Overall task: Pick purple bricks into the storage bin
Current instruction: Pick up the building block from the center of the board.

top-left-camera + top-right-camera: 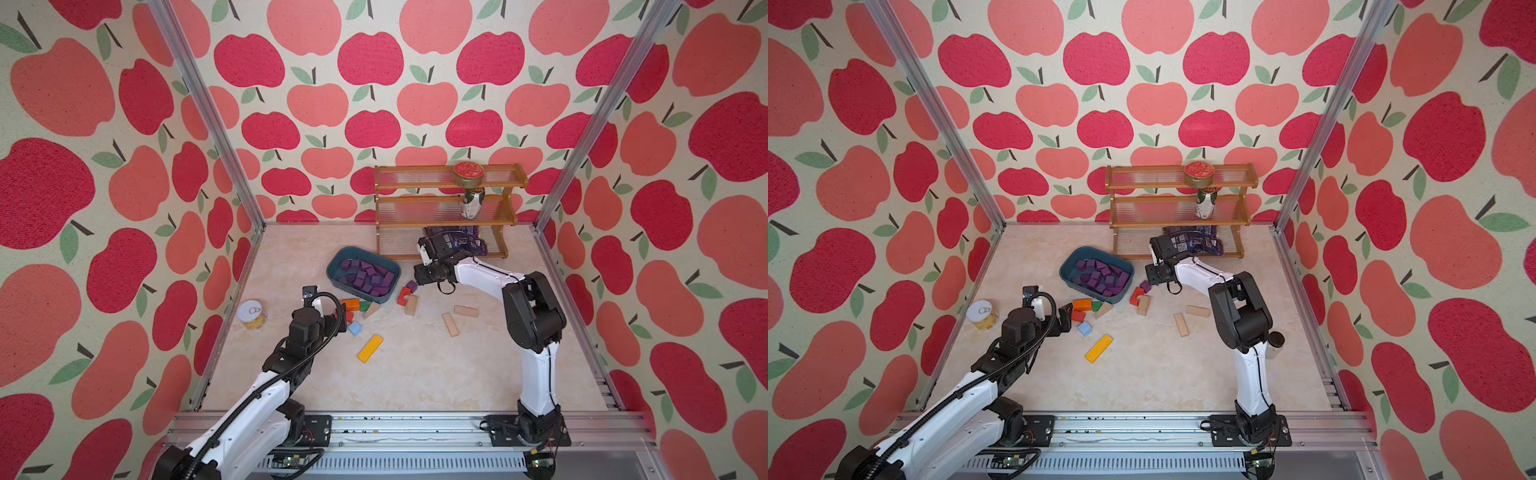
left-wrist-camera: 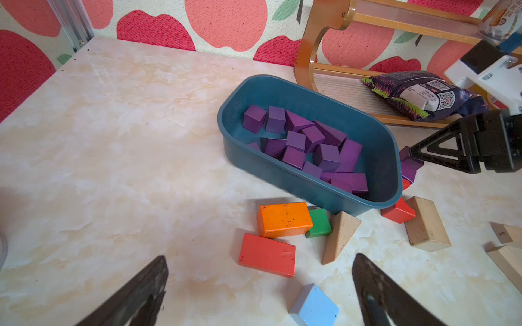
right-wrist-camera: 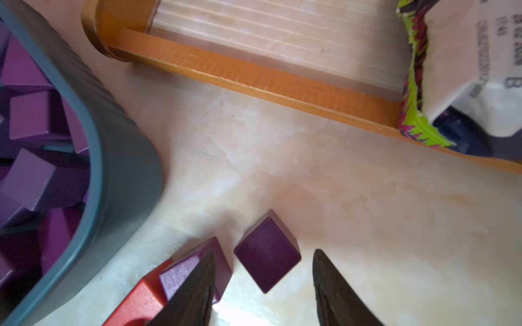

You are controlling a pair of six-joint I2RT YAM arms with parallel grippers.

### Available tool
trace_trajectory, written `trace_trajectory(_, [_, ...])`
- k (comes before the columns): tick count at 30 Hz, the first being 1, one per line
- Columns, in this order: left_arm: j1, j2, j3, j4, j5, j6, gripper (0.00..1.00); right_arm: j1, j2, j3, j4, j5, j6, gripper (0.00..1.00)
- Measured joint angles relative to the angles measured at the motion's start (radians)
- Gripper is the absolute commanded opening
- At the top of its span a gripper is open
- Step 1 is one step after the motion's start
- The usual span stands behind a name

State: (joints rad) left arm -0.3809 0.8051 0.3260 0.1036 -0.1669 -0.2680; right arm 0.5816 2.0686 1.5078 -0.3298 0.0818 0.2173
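Purple brick [image 3: 267, 255], right of bin [image 3: 121, 158]: judged light, rigid, matte; grip opposite flat faces. Right gripper [image 3: 264, 251] spread astride it, not touching; left gripper [image 2: 261, 256] wide, empty.

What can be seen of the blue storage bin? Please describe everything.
The storage bin is a shallow dark teal tub, seemingly plastic, rectangular with rounded corners and a rolled rim; the right wrist view shows fine ribs on its outer wall. It stands upright on the marbled table, near the foot of the wooden rack. Inside lie jumbled purple bricks. A green block and a tan wedge lie at its wall; contact is unclear.
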Motion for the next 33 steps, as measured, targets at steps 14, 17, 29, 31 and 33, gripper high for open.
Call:
trace_trajectory(14, [0.0, 0.001, 0.0, 0.0, 0.0, 0.0, 0.99, -0.002, 0.054, 0.047, -0.019, 0.023, -0.005, 0.57])
trace_trajectory(17, [0.0, 0.001, 0.0, 0.0, 0.0, 0.0, 0.99, -0.002, 0.065, 0.057, -0.033, 0.023, -0.005, 0.56])
trace_trajectory(29, [0.0, 0.001, 0.0, 0.0, 0.0, 0.0, 0.99, -0.002, 0.091, 0.08, -0.054, 0.022, -0.003, 0.47])
trace_trajectory(31, [0.0, 0.001, 0.0, 0.0, 0.0, 0.0, 0.99, -0.002, 0.095, 0.08, -0.055, 0.022, -0.003, 0.46])
trace_trajectory(33, [0.0, 0.001, 0.0, 0.0, 0.0, 0.0, 0.99, -0.002, 0.096, 0.08, -0.055, 0.022, -0.003, 0.46])
